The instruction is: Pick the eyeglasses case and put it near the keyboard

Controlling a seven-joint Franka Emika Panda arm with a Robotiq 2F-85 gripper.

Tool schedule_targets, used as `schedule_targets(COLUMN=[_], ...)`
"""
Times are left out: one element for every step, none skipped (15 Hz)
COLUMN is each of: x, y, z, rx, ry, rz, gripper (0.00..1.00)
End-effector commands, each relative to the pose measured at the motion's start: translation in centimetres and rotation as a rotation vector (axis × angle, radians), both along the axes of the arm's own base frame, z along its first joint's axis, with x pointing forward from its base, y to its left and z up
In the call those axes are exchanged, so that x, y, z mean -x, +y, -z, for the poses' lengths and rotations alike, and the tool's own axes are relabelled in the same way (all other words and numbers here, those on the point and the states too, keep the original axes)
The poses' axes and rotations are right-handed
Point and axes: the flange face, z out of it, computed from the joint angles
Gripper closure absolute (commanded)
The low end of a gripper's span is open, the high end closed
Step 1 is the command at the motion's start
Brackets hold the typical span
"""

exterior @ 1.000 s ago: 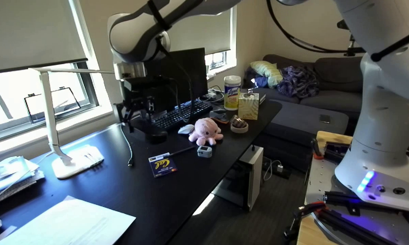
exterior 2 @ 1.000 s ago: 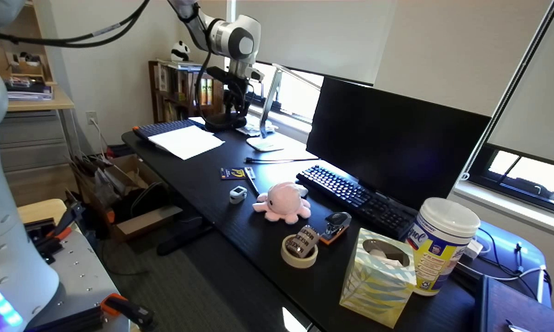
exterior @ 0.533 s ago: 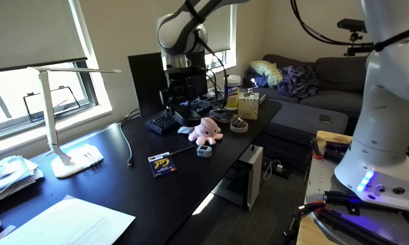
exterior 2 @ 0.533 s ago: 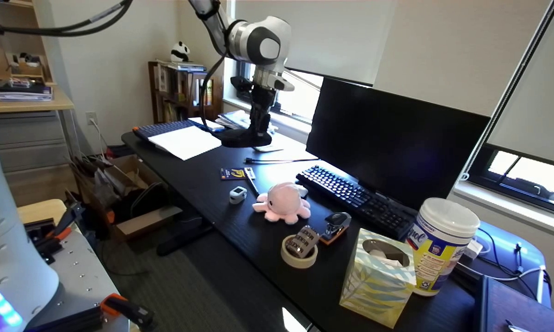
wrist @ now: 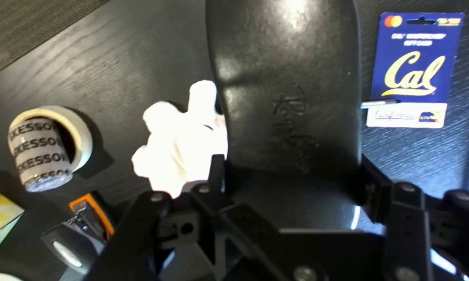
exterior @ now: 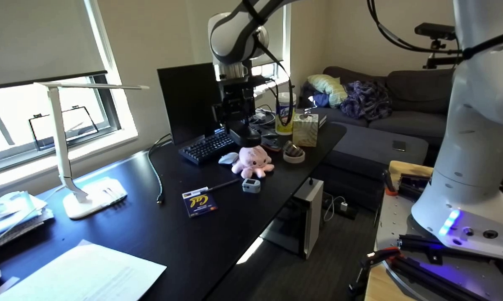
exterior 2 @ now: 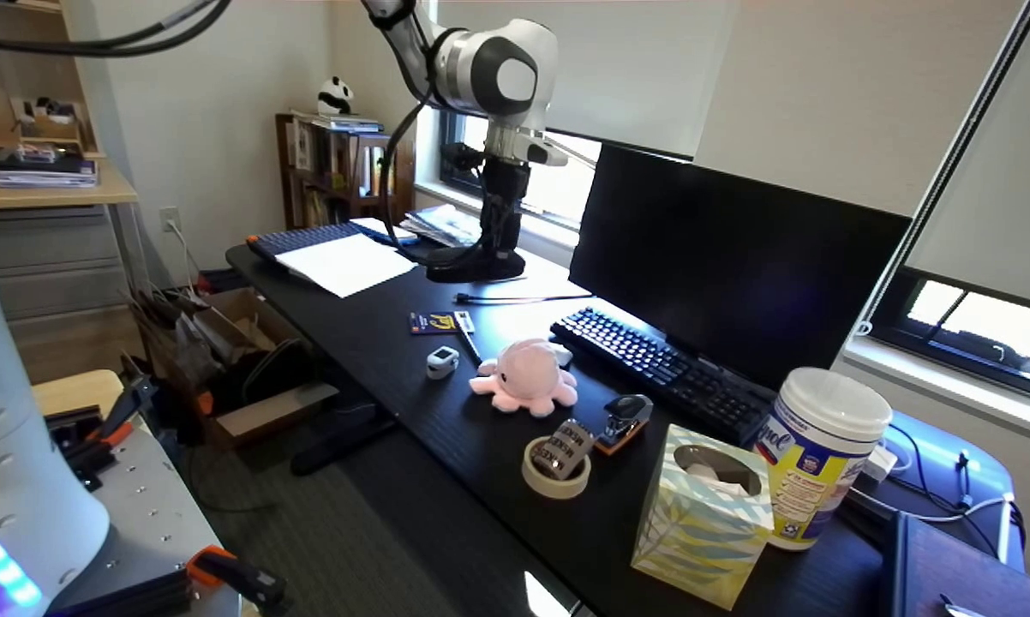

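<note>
The black eyeglasses case (wrist: 289, 86) fills the middle of the wrist view, and its sides touch both fingers. My gripper (wrist: 293, 169) is shut on it. In both exterior views the case (exterior: 246, 136) (exterior 2: 476, 267) hangs level above the desk, below the gripper (exterior: 238, 117) (exterior 2: 498, 236). The black keyboard (exterior: 207, 146) lies in front of the monitor, and it also shows in an exterior view (exterior 2: 626, 347). The case and gripper hide part of the keyboard in an exterior view. The keyboard is out of the wrist view.
A pink plush toy (exterior 2: 525, 377) sits before the keyboard. A stapler (exterior 2: 625, 420), tape rolls (exterior 2: 558, 467), tissue box (exterior 2: 703, 514) and wipes tub (exterior 2: 823, 454) stand along the desk. The Cal card (exterior: 199, 202), white oximeter (exterior: 251, 186), lamp (exterior: 59, 142) and monitor (exterior: 188, 100) are nearby.
My gripper has carried the case along the desk from the papers and lamp end toward the keyboard and plush toy. It moved right in both exterior views. Desk objects have not moved.
</note>
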Motion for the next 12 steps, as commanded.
schedule_targets(x=[-1.3,-1.9,-2.4,-3.0,-3.6,-4.1,-4.4,-2.9,-3.1,-3.0,-2.9,-3.1], y=[-6.9,-9.8,-12.0,-14.7,-17.3,-19.7,-21.4,-19.1,-20.6,-21.0,-20.8,-20.2], z=[-2.8,-3.7,-4.3,-5.0,-5.6,-5.7,-6.2,-6.1,-6.1,-5.9,-5.7,-5.6], rx=[0.136,0.192,0.219,0.254,0.285,0.273,0.283,0.262,0.265,0.264,0.262,0.26], ry=[0.037,0.057,0.073,0.09,0.098,0.102,0.101,0.07,0.068,0.072,0.074,0.074], rz=[-0.116,-0.153,-0.199,-0.238,-0.279,-0.338,-0.348,-0.282,-0.28,-0.274,-0.276,-0.283], gripper=[0.47,0.47,0.47,0.47,0.47,0.47,0.47,0.47,0.22,0.22,0.22,0.47])
